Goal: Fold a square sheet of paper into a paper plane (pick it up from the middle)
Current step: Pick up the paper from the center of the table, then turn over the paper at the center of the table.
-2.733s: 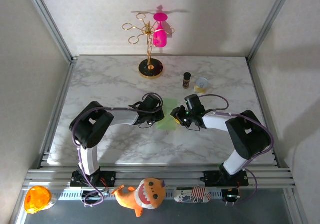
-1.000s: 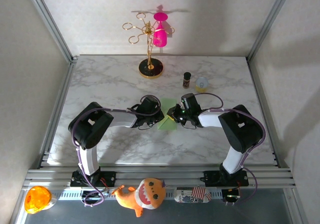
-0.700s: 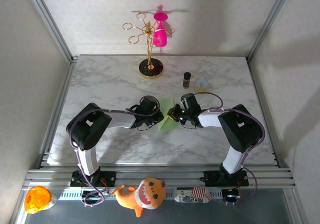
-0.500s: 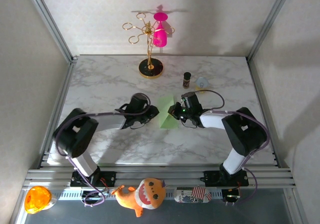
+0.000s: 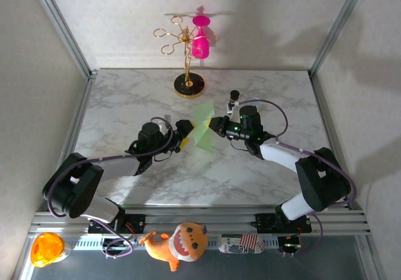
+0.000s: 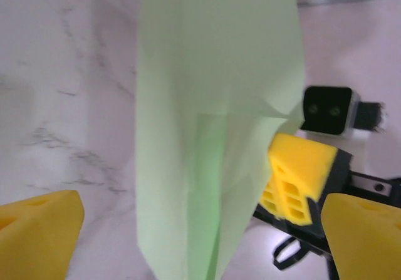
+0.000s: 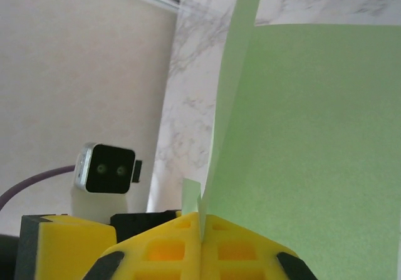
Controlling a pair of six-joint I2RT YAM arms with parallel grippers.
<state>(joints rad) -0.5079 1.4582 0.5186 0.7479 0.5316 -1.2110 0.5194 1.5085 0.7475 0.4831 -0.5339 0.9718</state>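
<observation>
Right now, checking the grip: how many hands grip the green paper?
1: the right hand is shut on the folded green paper; the left hand stands open, not gripping.

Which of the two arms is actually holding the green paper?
The right arm's fingers are pinched shut on the green paper; the left arm's fingers stand wide apart, gripping nothing.

No lettering, number or brand can be read anywhere. The small pack [image 5: 241, 243] at the near edge, about six o'clock in the top view, bears a stars-and-stripes print, but any words on it are too small to make out.
</observation>
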